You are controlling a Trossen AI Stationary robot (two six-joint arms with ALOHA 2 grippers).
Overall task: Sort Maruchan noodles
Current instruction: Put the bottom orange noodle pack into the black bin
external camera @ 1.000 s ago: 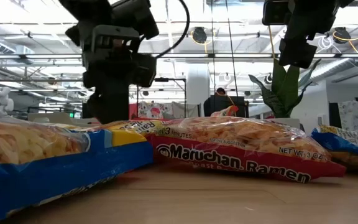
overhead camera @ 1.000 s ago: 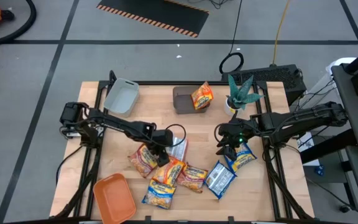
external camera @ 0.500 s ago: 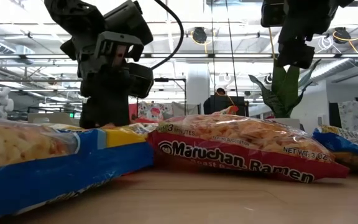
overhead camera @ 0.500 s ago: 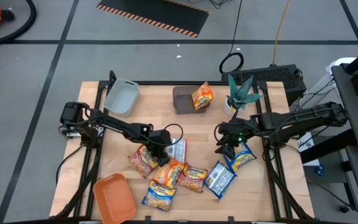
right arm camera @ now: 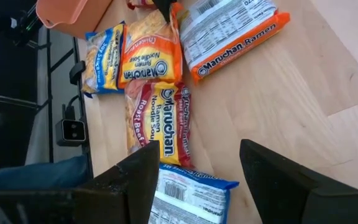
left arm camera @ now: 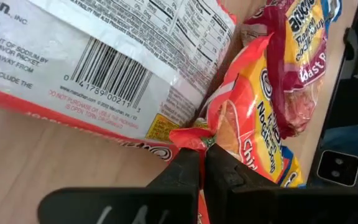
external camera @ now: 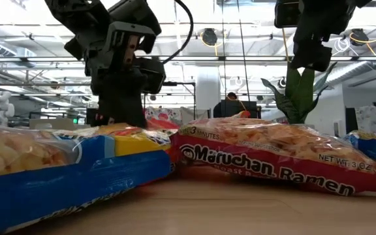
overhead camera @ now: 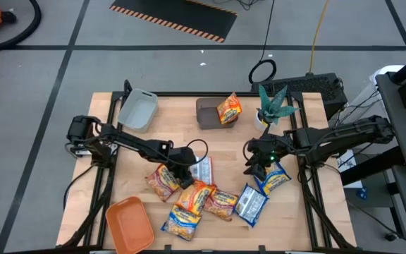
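**Maruchan packets clustered low on the table, one pinched by its corner**

Maruchan noodles point(overhead camera: 203, 197) lie mostly in a loose cluster in the lower middle of the high view, on the wooden table point(overhead camera: 132, 159). The left gripper point(overhead camera: 183, 180) is clamped on the crimped corner of an orange packet point(left arm camera: 244, 134); the left wrist view shows both fingers pressed together on that red-orange seam. Beside it lies a white-backed packet point(left arm camera: 117, 56) with a barcode reading "0 41789 00211" or close to it, the last digits being hard to make out. In the low view a red packet point(external camera: 276, 160) reads "Maruchan Ramen", "3 MINUTES" and "NET WT. 3 OZ". The right wrist view shows "Ramen Noodle Soup" on the orange packet and "Roast Beef" on the red one. Another orange packet point(overhead camera: 228, 109) rests in the brown bin point(overhead camera: 206, 113) at upper centre. The right gripper point(overhead camera: 254, 164) hangs with its fingers spread, holding nothing, right of centre near a blue packet point(overhead camera: 273, 178).
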